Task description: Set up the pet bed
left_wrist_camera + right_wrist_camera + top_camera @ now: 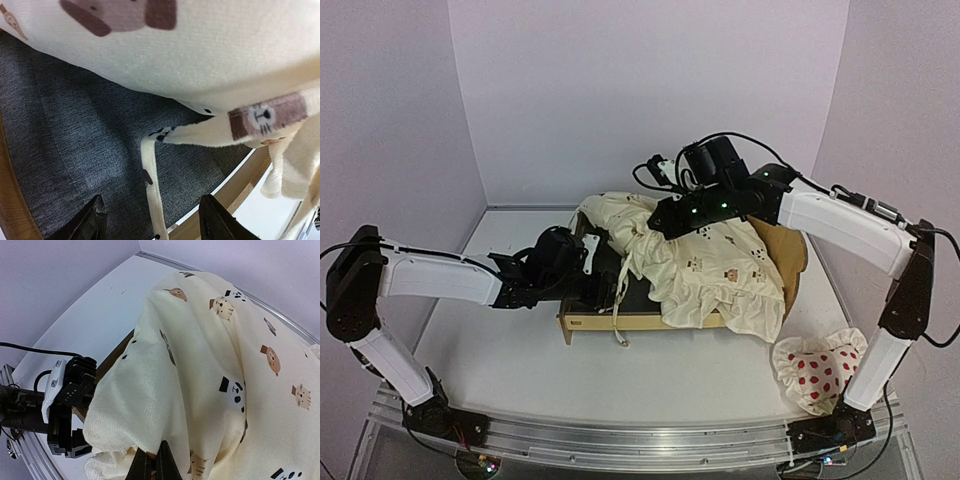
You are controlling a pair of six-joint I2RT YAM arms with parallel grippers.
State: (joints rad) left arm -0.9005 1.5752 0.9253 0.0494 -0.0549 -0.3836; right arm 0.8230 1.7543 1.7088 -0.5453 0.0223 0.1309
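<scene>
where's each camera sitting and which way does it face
Top external: above and behind the bases, looking down and forward at the table; shows left arm, right arm, bed, cover, pillow.
Left wrist: on the left arm, close over the bed's grey base; left gripper open at the bottom edge.
Right wrist: on the right arm, looking down on the cover; right gripper shut on it at the bottom.
Shared: both wrist views show cover and bed rail.
</scene>
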